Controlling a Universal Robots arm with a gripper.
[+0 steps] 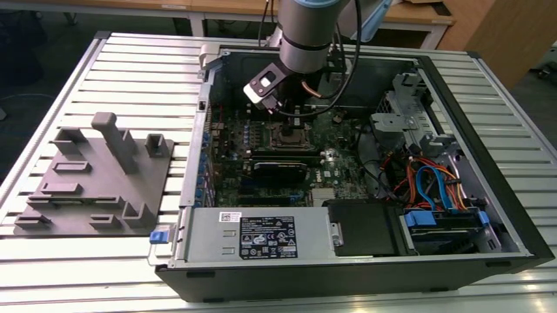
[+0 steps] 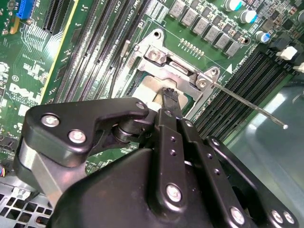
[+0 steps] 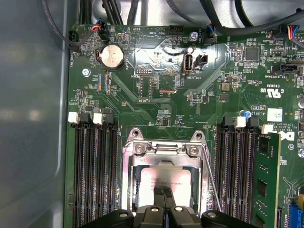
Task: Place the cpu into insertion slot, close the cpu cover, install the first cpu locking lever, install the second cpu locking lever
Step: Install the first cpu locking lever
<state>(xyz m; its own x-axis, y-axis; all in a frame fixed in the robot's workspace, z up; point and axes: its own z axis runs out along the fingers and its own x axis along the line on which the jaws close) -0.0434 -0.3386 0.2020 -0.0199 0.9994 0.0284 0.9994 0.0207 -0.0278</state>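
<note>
In the open computer case, my gripper (image 1: 293, 121) hangs just over the insertion slot (image 1: 287, 137) on the green motherboard (image 1: 228, 163). In both wrist views the silver-topped cpu (image 3: 151, 178) (image 2: 145, 88) lies in the slot. The cpu cover (image 3: 164, 148) (image 2: 178, 71) lies flat around it. My gripper (image 3: 164, 192) (image 2: 168, 95) is shut, with its tips together at or just above the cpu top and nothing between them. Two thin wire locking levers stick out from the socket's sides over the memory slots, unlatched.
Black memory slots (image 3: 95, 166) flank the socket, with a green memory module (image 3: 268, 180) standing in one. Cables (image 3: 223, 19) run along the board edge. The power supply (image 1: 252, 235) and drive bay (image 1: 435, 222) fill the case front. A grey fixture tray (image 1: 96, 176) sits on the exterior view's left.
</note>
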